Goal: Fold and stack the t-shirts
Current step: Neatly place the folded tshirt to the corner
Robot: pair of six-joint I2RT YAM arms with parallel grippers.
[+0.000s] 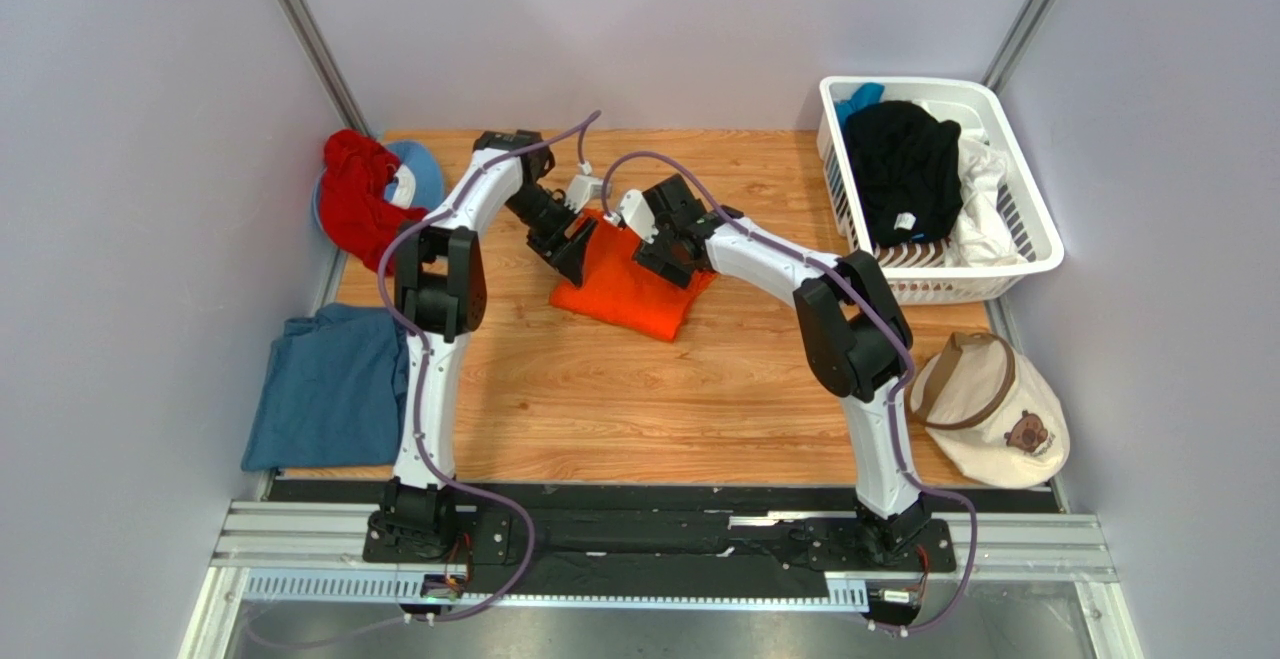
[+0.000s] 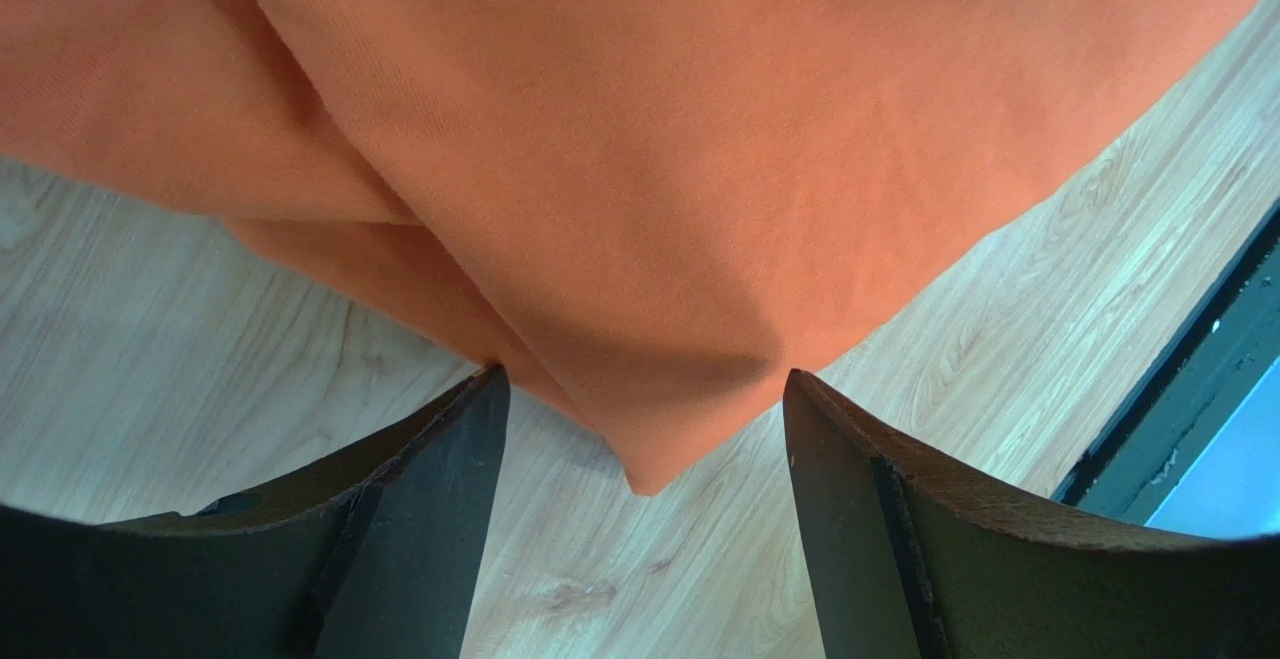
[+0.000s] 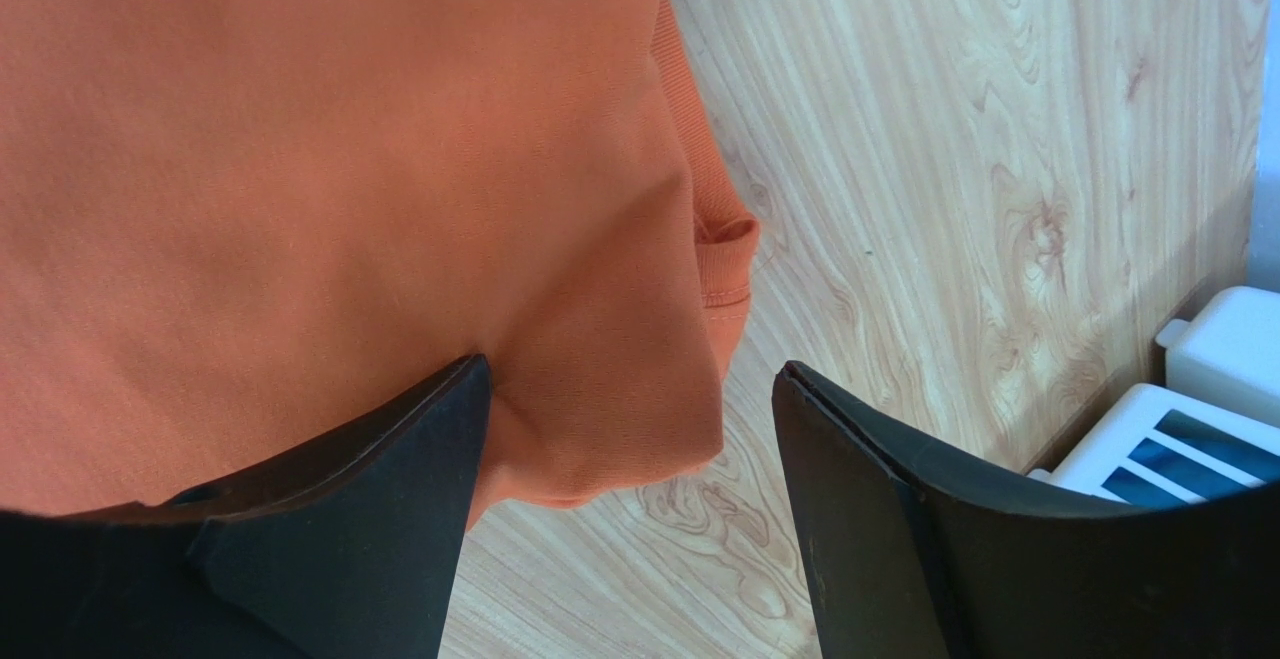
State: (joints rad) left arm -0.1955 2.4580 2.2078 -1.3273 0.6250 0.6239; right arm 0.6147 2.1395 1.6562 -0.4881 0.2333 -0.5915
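A bright orange t-shirt (image 1: pixel 634 293) lies folded in the middle of the wooden table. My left gripper (image 1: pixel 571 259) is open over its left edge; in the left wrist view a folded corner of the shirt (image 2: pixel 661 209) lies between my fingers (image 2: pixel 428 524), not gripped. My right gripper (image 1: pixel 655 260) is open over its upper right part; in the right wrist view the shirt's edge (image 3: pixel 376 179) lies between my fingers (image 3: pixel 887 524), free. A dusty blue t-shirt (image 1: pixel 328 385) lies at the table's left edge. Black (image 1: pixel 902 164) and white (image 1: pixel 984 194) shirts fill the basket.
A white laundry basket (image 1: pixel 1037 247) stands at the back right and shows in the right wrist view (image 3: pixel 1187 442). A red cloth (image 1: pixel 358 197) lies bunched on a light blue one at the back left. A beige bag with a bear face (image 1: pixel 992 407) sits at the right edge.
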